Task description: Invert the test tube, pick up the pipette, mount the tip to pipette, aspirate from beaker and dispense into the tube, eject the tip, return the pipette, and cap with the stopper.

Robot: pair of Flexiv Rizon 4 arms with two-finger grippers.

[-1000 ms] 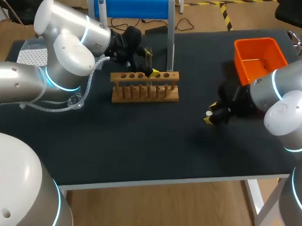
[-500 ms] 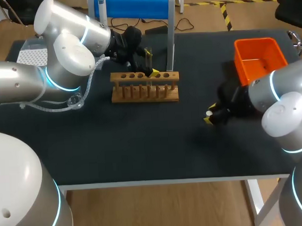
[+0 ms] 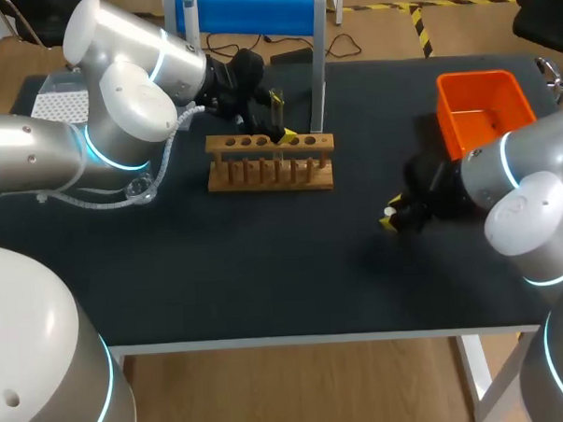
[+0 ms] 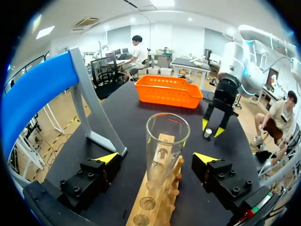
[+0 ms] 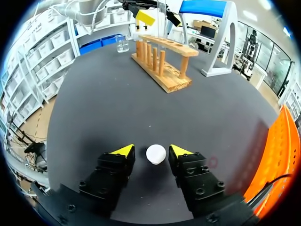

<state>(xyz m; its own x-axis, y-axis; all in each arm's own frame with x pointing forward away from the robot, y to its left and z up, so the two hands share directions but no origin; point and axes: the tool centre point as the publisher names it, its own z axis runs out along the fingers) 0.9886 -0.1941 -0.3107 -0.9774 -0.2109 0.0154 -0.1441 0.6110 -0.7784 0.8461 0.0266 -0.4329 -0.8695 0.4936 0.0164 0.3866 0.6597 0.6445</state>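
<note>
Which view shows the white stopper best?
The right wrist view: the stopper shows large and close between the right tool's open fingers, with gaps either side. The head view shows a mere speck; the left wrist view shows it small and distant.

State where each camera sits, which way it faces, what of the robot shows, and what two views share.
Head view: fixed above and behind, looking down on the table; left arm and right arm enter from the sides.
Left wrist view: on the left wrist, looking along the open left fingers, past the test tube, towards the orange basket.
Right wrist view: on the right wrist, looking along the open right fingers, over the stopper, towards the wooden rack.
Shared: both wrist views show the wooden rack.
</note>
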